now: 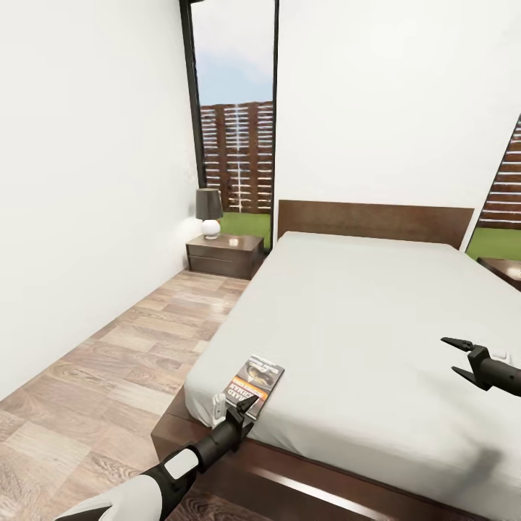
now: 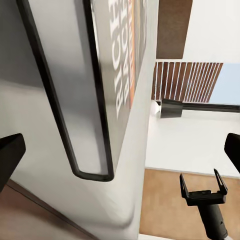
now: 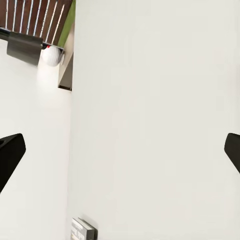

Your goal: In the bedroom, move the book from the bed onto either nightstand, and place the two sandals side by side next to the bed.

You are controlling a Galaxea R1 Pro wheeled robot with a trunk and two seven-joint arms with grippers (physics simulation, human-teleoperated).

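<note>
Left gripper [image 1: 233,409] is your arm for this: it sits at the near corner of the bed [image 1: 376,318], right at the near short edge of the book [image 1: 255,385]. Jaws open, nothing held; the fingers look to straddle that edge, but I can't tell from the head view whether a pad is touching yet.

The book lies flat on the mattress near that corner, long axis running away from the jaws, roughly in line with the forearm. Left wrist view agrees: the book [image 2: 120,75] is dead ahead between the spread fingers, close up.

The nightstand [image 1: 224,255] is well beyond the book, past the jaws along the bed's left side, with a lamp [image 1: 209,213] on top.

Right gripper [image 1: 463,357] hovers over the mattress well to the right of the book, jaws open and empty.

Judgement: close left on the near edge, then carry it forward.
</note>
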